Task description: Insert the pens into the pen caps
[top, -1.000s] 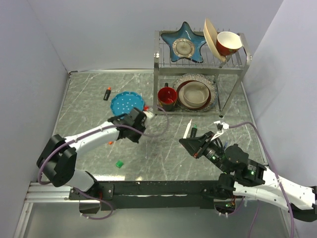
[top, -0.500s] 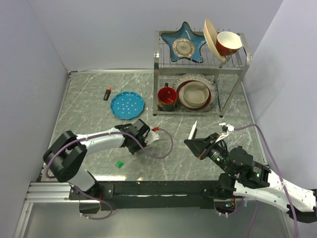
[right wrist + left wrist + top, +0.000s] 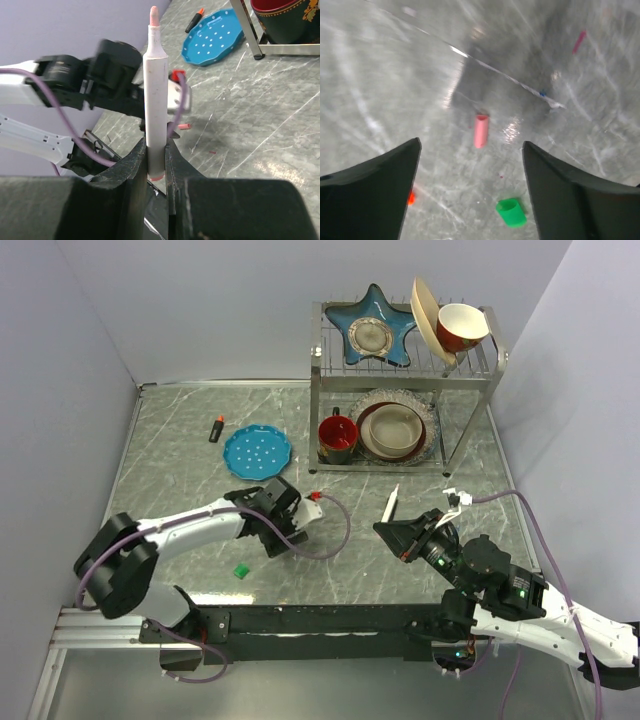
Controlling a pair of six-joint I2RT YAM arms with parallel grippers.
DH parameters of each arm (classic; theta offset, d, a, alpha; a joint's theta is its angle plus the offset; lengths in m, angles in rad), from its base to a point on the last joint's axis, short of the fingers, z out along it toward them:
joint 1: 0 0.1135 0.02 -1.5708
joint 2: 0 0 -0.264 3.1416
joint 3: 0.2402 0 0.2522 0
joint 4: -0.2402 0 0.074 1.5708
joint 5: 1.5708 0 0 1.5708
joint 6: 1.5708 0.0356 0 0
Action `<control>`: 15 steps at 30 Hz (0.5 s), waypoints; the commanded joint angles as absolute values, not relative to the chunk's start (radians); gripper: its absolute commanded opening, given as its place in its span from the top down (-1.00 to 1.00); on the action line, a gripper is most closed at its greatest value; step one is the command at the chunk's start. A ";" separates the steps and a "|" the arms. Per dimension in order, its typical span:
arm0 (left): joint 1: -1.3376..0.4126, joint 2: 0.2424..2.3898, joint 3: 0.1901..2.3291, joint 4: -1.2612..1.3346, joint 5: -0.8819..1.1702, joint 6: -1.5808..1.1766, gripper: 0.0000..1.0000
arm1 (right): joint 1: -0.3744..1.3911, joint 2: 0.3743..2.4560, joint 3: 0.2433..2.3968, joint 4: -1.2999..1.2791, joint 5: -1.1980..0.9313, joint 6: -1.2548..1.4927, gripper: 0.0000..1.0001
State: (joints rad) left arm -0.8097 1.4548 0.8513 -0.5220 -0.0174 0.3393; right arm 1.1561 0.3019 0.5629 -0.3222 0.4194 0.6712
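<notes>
My left gripper (image 3: 287, 527) hangs low over the table near its middle, and in the wrist view the left gripper (image 3: 471, 150) stands wide open with nothing between its fingers. A pink cap (image 3: 481, 131) lies on the table just beyond the tips. Below it lie a green cap (image 3: 511, 212) and an orange bit (image 3: 411, 197). The green cap (image 3: 241, 570) also shows from above. My right gripper (image 3: 408, 532) is shut on a thin white pen (image 3: 156, 100) that points tip up. A black marker (image 3: 216, 428) with an orange tip lies at the back left.
A blue dotted plate (image 3: 257, 451) lies behind the left gripper. A metal dish rack (image 3: 318, 390) at the back right holds a red mug (image 3: 338, 435), bowls and plates. A purple cable (image 3: 340, 530) loops from the left wrist.
The left gripper came down from beside the blue plate toward the table's middle, then opened wide. The right gripper, still holding the white pen, barely moved.
</notes>
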 commanded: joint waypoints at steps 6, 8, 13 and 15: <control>-0.813 1.293 1.054 -0.545 -0.477 -0.140 -0.99 | 1.160 0.291 0.581 -0.288 0.445 0.669 1.00; -0.801 1.305 1.130 -0.599 -0.576 -0.268 -0.99 | 1.158 0.287 0.577 -0.288 0.445 0.669 1.00; -0.738 1.263 1.132 -0.652 -0.482 -0.461 -0.99 | 1.160 0.258 0.580 -0.316 0.462 0.667 1.00; -0.718 1.198 1.089 -0.597 -0.471 -0.597 -0.99 | 1.160 0.239 0.577 -0.324 0.471 0.667 1.00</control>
